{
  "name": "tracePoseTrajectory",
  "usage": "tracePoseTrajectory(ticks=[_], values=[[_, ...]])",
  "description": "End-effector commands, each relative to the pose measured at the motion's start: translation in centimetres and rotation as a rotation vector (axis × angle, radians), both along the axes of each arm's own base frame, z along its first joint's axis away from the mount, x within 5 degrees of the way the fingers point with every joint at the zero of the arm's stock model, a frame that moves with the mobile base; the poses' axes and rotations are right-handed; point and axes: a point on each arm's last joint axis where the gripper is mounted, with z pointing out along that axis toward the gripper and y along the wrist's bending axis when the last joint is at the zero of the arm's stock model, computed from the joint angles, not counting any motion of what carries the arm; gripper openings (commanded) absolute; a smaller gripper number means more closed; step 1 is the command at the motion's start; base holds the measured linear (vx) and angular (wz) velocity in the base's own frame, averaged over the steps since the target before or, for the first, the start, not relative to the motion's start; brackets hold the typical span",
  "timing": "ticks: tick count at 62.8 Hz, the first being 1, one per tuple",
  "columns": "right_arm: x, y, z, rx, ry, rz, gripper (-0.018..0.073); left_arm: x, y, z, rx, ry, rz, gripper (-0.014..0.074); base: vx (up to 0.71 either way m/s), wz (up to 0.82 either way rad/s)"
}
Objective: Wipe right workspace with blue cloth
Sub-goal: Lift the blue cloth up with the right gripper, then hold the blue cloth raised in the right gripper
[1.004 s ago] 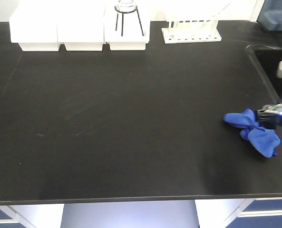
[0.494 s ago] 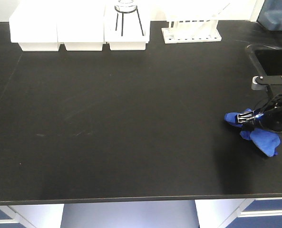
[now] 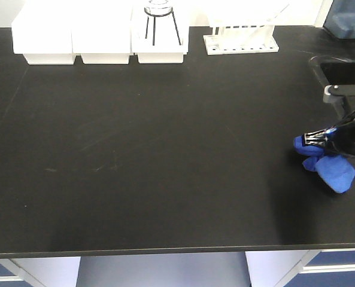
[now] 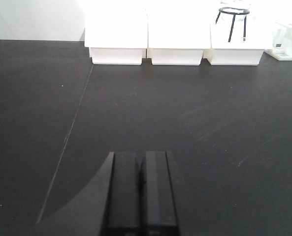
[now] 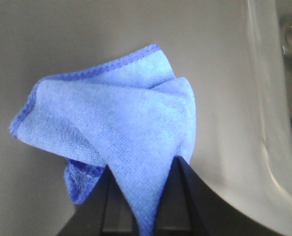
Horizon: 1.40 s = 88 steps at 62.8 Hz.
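The blue cloth (image 3: 336, 171) is bunched at the right end of a black benchtop (image 3: 165, 155) with white racks and a sink. My right gripper (image 3: 312, 139) is shut on it. In the right wrist view the cloth (image 5: 111, 113) fans out ahead of the gripper (image 5: 143, 169), with a fold pinched between the jaws. My left gripper (image 4: 142, 156) is shut and empty, well above the bare black top; it does not show in the front view. The right workspace, the benchtop around the cloth, is in view.
The sink (image 3: 345, 72) is sunk into the top just behind the right gripper, and its pale rim (image 5: 264, 123) runs close beside the cloth. White boxes (image 3: 72, 39), a tripod stand (image 3: 161, 27) and a tube rack (image 3: 240, 36) line the back edge.
The right gripper came down onto the cloth and shut on it. The cloth's left tip has been pulled right and the cloth is more bunched. The left arm has not moved.
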Motion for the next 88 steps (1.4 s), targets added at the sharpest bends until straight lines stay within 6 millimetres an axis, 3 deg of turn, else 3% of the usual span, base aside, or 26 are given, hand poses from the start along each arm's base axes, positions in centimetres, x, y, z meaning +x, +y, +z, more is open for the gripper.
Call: tracePoseTrajectory(ticks=[1,14,22,37,45,49,58,59,60,70,78,88], values=[[-0.2,0.0,4.2,-0.002,-0.165,0.002,-0.0009,0.1,-0.1,-0.2,-0.009,-0.064,-0.017,-0.0006,0.00,0.00],[-3.5,1.5,10.6,-0.046,-0.358,0.106,-0.0008,0.1,-0.1,-0.2,-0.009,-0.064,-0.017,-0.0006,0.00,0.00],[-7.1,2.6,14.4,-0.091,-0.450,0.203,-0.0008,0.1,-0.1,-0.2,-0.009,-0.064,-0.017,-0.0006,0.00,0.00],[-14.5,3.0,19.5,-0.049,-0.651,0.221,-0.0008,0.1,-0.1,-0.2,-0.009,-0.064,-0.017,-0.0006,0.00,0.00],[-18.6,2.8,20.8,-0.021,-0.762,0.230,-0.0008,0.1,-0.1,-0.2,-0.009,-0.064,-0.017,-0.0006,0.00,0.00],[-20.3,2.9,20.2,-0.013,-0.791,0.252,-0.0006,0.1,-0.1,-0.2,-0.009,-0.064,-0.017,-0.0006,0.00,0.00],[-23.9,2.9,16.4,0.040,-0.821,0.265,-0.0005,0.1,-0.1,-0.2,-0.009,-0.064,-0.017,-0.0006,0.00,0.00],[-25.7,2.9,12.9,0.040,-0.877,0.283,-0.0005,0.1,-0.1,-0.2,-0.009,-0.064,-0.017,-0.0006,0.00,0.00],[-25.9,2.8,13.0,0.038,-0.898,0.283,-0.0005,0.1,-0.1,-0.2,-0.009,-0.064,-0.017,-0.0006,0.00,0.00],[-25.5,2.8,9.8,0.029,-1.019,0.275,-0.0005,0.1,-0.1,-0.2,-0.009,-0.064,-0.017,-0.0006,0.00,0.00],[-24.7,2.8,8.4,0.023,-1.114,0.268,-0.0005,0.1,-0.1,-0.2,-0.009,-0.064,-0.017,-0.0006,0.00,0.00],[-24.5,2.9,7.6,0.025,-1.114,0.266,-0.0002,0.1,-0.1,-0.2,-0.009,-0.064,-0.017,-0.0006,0.00,0.00]])
